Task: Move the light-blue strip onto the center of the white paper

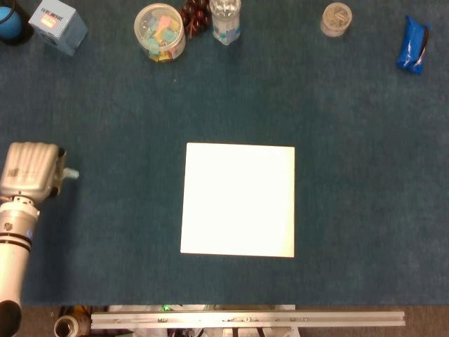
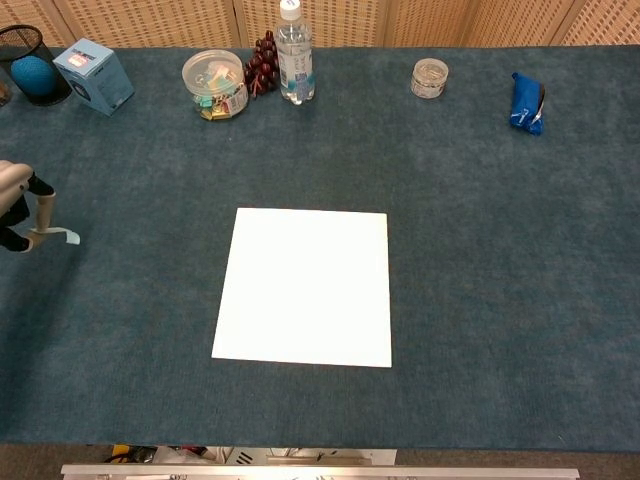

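I see the pale-blue strip (image 2: 57, 236) pinched in my left hand (image 2: 14, 215), well left of the flat white paper (image 2: 305, 287).

teal carpeted table (image 2: 480, 300), wicker wall (image 2: 450, 20)

Left-to-centre lane: bare blue cloth of the desk (image 2: 140, 300) lies between the left hand (image 1: 29, 170) and the square white paper (image 2: 305, 286); nothing stands there.
Paper top: flat, bare.
Far edge, left: black mesh cup (image 2: 28, 62), light-blue cardboard box (image 2: 93, 74), clear round tub of coloured clips (image 2: 214, 82), dark red grape bunch (image 2: 263, 60), clear plastic water bottle (image 2: 294, 55).
Far edge, right: small clear jar (image 2: 430, 77), blue packet (image 2: 526, 102).
Right half: open cloth.
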Robot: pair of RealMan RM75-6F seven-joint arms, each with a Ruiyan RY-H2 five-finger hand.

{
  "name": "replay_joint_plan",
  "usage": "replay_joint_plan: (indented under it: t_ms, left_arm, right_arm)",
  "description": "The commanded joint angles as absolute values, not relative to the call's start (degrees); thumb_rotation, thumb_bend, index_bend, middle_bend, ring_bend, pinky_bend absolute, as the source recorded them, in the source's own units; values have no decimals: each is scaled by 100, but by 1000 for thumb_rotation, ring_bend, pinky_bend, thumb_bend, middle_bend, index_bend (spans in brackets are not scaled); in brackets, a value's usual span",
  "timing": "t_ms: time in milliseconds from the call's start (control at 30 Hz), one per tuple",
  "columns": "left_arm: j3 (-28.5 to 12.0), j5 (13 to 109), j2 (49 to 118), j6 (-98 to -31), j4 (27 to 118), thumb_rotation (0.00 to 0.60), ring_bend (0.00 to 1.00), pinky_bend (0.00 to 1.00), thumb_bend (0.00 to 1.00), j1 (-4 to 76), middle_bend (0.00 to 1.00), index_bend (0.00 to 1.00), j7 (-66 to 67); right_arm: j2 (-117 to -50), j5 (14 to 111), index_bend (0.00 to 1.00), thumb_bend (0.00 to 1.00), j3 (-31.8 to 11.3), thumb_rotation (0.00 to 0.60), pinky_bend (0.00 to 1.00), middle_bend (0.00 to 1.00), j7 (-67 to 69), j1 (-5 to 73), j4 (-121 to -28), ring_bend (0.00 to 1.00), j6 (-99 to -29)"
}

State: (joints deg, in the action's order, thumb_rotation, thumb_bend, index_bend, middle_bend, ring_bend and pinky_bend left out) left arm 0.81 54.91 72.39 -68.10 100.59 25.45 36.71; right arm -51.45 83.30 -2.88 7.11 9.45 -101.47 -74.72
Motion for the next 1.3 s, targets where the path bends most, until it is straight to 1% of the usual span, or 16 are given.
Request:
replay_joint_plan:
  t_ms: [33, 200, 400, 633, 800, 1033, 1300]
  left_arm:
    - [78, 5924, 6990, -6644, 10320, 600, 1000, 1000, 327, 2729, 1000, 618, 3669]
    - [148, 6587, 6864, -6379, 10649, 600, 1000, 1000, 328, 2996, 999, 617, 3822]
    - [236, 7294, 6952, -6083, 10828, 600, 1000, 1000, 328, 3309, 1000, 617, 4147]
    - [174, 7700, 7268, -5703, 10893, 600, 1000, 1000, 327, 3705, 1000, 613, 4536]
    - [126, 7973, 7628, -5512, 10736, 600, 1000, 1000, 328, 3964, 1000, 615, 4894]
    - [127, 8085, 8192, -5302, 10481, 600, 1000, 1000, 328, 4236, 1000, 614, 5736]
    - [130, 7730, 8682, -4991, 10432, 600, 1000, 1000, 328, 4508, 1000, 613, 6448]
  right_arm:
    - [-5165, 8328, 104, 125, -297, 600, 299, 380, 704, 966, -10130, 258, -7450]
    - [-5181, 8322, 104, 125, -338, 600, 298, 379, 665, 1024, -10131, 258, -7413]
    - [-5195, 8257, 104, 124, -388, 600, 298, 379, 587, 1095, -10168, 258, -7337]
    - [-5225, 8172, 104, 123, -437, 600, 299, 380, 452, 1163, -10222, 258, -7276]
    - [-5258, 8079, 104, 122, -455, 600, 298, 380, 371, 1203, -10225, 258, -7206]
    - [-5324, 7998, 104, 121, -467, 600, 298, 380, 327, 1247, -10181, 258, -7127]
    - [-5345, 7963, 104, 119, -468, 600, 299, 380, 392, 1243, -10111, 258, -7122]
